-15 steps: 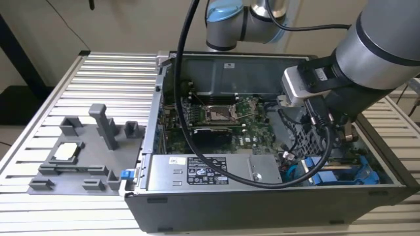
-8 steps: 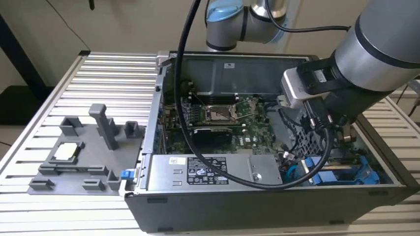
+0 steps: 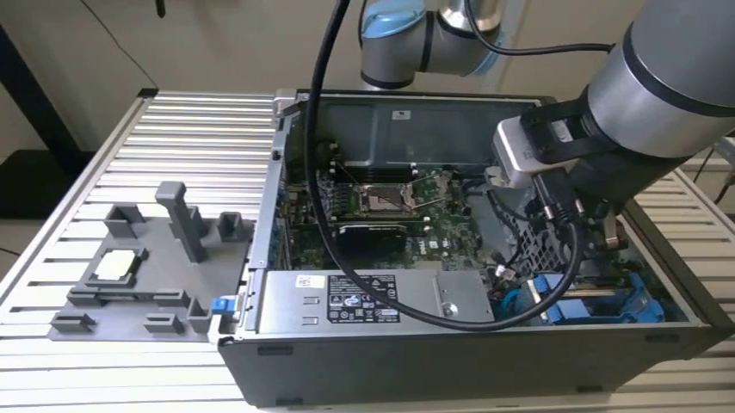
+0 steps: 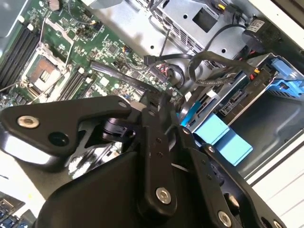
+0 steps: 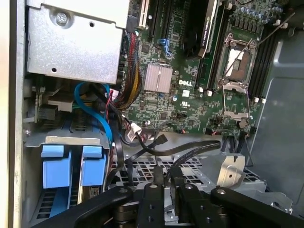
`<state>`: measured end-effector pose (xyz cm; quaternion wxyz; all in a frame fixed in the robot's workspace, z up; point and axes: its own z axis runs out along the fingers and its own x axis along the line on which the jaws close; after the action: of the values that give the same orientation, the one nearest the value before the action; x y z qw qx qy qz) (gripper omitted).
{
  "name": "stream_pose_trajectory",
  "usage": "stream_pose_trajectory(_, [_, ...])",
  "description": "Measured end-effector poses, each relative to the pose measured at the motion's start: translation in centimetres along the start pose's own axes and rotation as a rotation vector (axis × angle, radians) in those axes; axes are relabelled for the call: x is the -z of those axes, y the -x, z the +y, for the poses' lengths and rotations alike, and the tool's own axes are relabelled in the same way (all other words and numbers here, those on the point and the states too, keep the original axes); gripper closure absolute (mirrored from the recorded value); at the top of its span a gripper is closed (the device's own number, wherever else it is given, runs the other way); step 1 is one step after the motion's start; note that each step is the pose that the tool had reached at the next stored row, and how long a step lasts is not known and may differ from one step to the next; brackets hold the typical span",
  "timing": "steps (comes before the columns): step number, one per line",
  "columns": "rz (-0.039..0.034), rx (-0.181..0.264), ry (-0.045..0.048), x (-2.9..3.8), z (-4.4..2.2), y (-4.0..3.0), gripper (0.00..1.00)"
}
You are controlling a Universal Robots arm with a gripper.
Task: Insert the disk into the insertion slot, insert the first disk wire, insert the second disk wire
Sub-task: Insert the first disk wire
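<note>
Case [image 3: 483, 379]: open, standing on a slatted table [image 3: 172, 129].
Arm: comes in from the exterior view's right and reaches down into that half of the case.
Gripper [image 3: 580, 231]: hangs inside the case just above the perforated cage [image 3: 538, 245] and near the disk. In both wrist views the gripper [image 4: 159, 102] [image 5: 164, 179] shows its black links in the foreground.
Gripper state: slightly apart, nearly closed.
Disk [image 4: 232, 103]: stands on edge in its blue carrier with a narrow side showing. The disk [image 3: 580, 308] is at the case's near corner on the exterior view's right.
Slot [image 4: 270, 126]: holds the disk, and two blue tabs [image 5: 54, 166] stick out at its mouth.
Wires [image 5: 190, 149]: black and loose, draped over the cage [image 5: 199, 168] between board and disk. One plug [image 5: 161, 138] lies free above the cage.
Board [image 3: 391, 206]: green, on the case floor, with its socket bare.
Power box [image 3: 344, 297]: silver, along the case's near edge, beside the disk.
Tray [image 3: 138, 275]: grey fixture with upright posts, on the table beside the case on the exterior view's left, well apart from the gripper.
</note>
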<state>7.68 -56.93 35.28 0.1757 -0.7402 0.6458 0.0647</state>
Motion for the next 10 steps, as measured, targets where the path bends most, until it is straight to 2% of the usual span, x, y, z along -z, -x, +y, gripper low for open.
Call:
stream_pose_trajectory(1, [0.0016,0.001,-0.0014,-0.12,0.02,-0.04,0.75])
stream_pose_trajectory(2, [0.0044,0.002,-0.0023,-0.21,0.04,-0.07,0.69])
stream_pose_trajectory(3, [0.0074,0.002,-0.0024,-0.24,0.05,-0.08,0.69])
stream_pose_trajectory(7, [0.0078,0.002,-0.0025,0.25,-0.02,0.01,0.69])
stream_pose_trajectory(10, [0.0083,0.004,-0.0059,-0.06,0.03,-0.09,0.69])
